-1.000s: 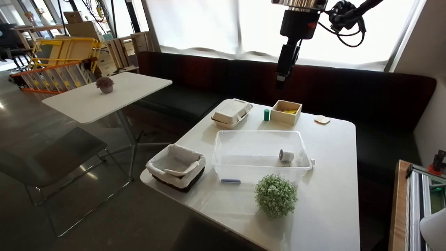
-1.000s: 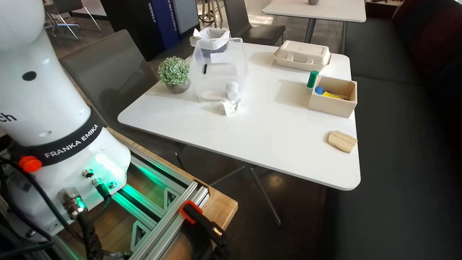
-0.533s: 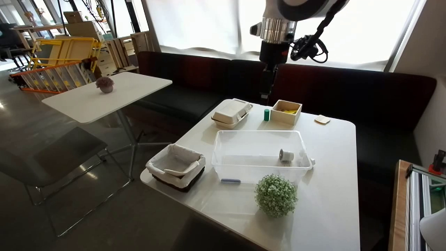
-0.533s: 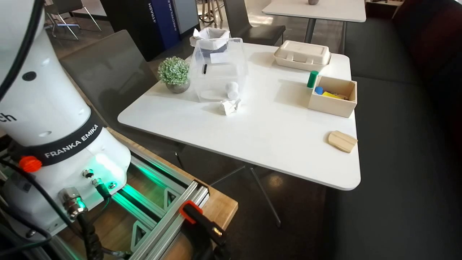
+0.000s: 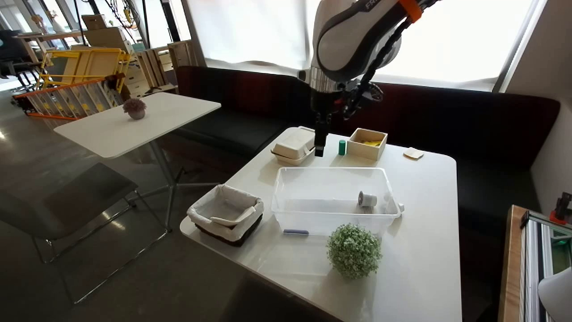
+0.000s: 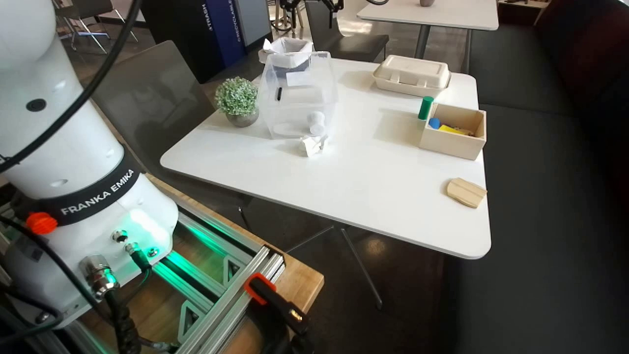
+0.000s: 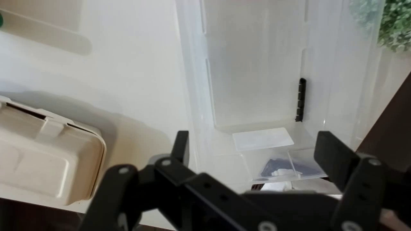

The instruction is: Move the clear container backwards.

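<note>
In an exterior view, the white, black-trimmed jointed arm (image 5: 346, 49) is bent downward, its silver metal wrist (image 5: 322, 81) set above the black two-fingered claw (image 5: 319, 150), which is pointed down. In the wrist view, its blocky black fingers (image 7: 334, 158) are spread wide apart. The rounded white base (image 6: 96, 238) is ringed by a black lettered band (image 6: 100, 195).
</note>
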